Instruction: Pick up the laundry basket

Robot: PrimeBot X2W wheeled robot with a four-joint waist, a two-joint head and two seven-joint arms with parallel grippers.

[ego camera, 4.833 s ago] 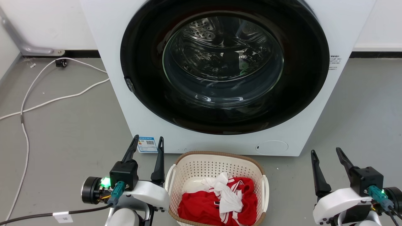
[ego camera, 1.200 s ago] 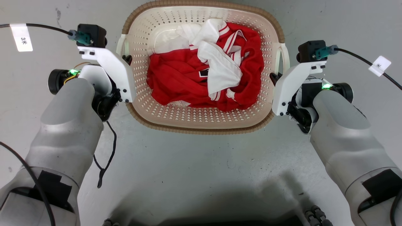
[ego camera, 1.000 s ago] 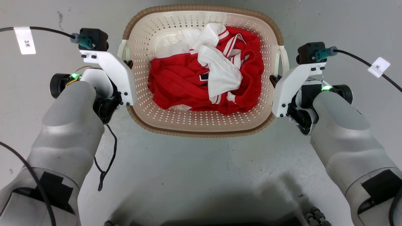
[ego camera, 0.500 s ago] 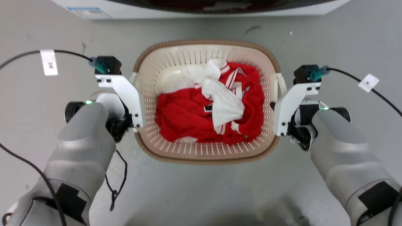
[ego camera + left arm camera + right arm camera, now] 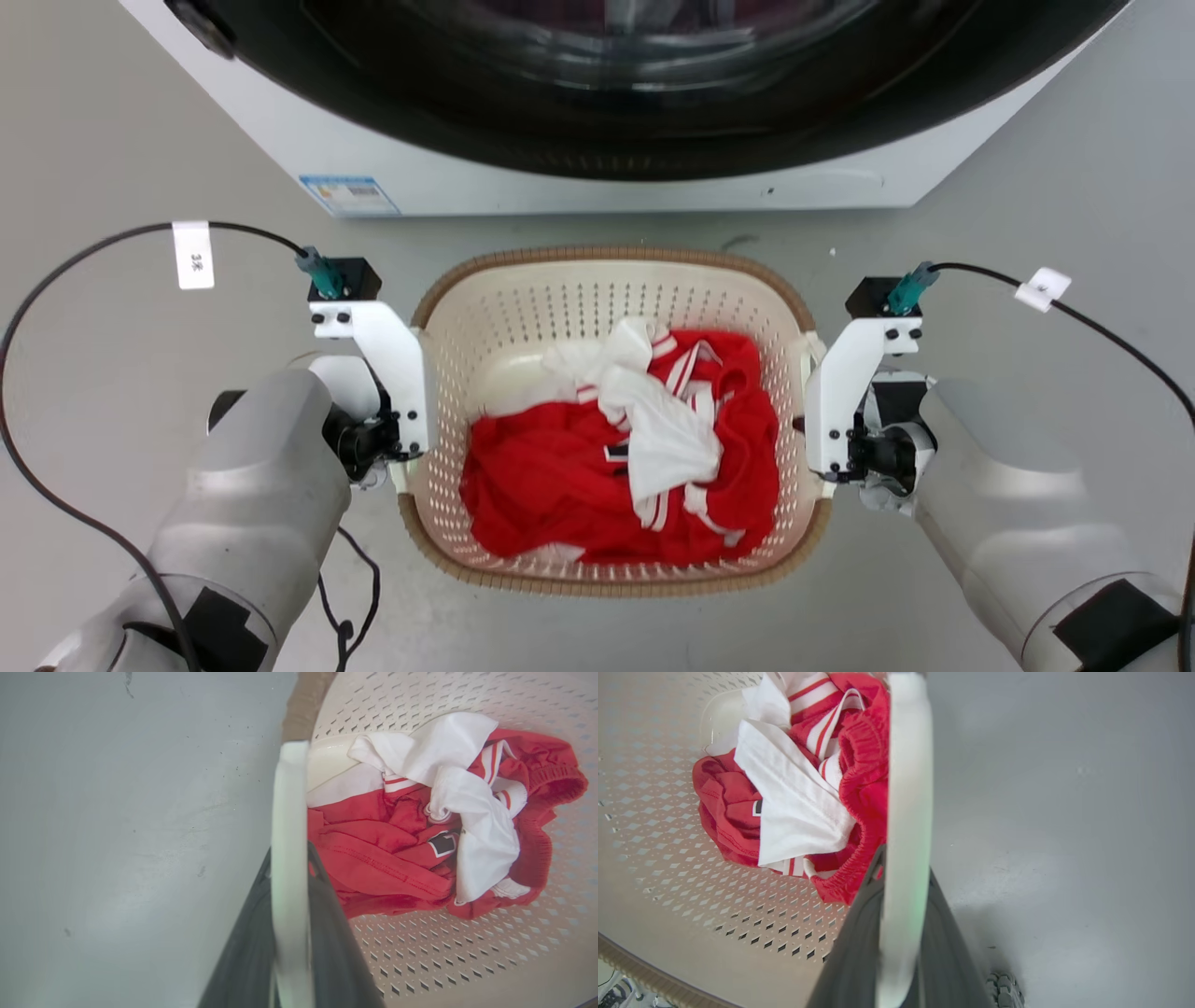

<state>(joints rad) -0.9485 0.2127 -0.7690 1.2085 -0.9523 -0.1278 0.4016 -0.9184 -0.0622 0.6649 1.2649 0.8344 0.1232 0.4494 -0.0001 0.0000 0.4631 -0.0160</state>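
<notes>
Status, L to R: L hand point(image 5: 289, 858) is closed on L handle point(image 5: 289, 812), both fingers pinching it. The basket point(image 5: 607, 254) hangs between the arms, in front of washer point(image 5: 597, 177), with red/white clothes point(image 5: 616, 467) inside. R hand point(image 5: 903, 861) is closed on R handle point(image 5: 908, 765).

Grasp: done. Lift: basket appears off floor point(image 5: 93, 140), but clearance not confirmed. To do: raise, keep level.

Qty: hands 2, handles 2, basket 1, washer 1. Garment count unclear.

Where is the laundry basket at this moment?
In the head view's lower centre, the laundry basket is before the washer, its side handles clamped by the left end effector and right end effector.
</notes>
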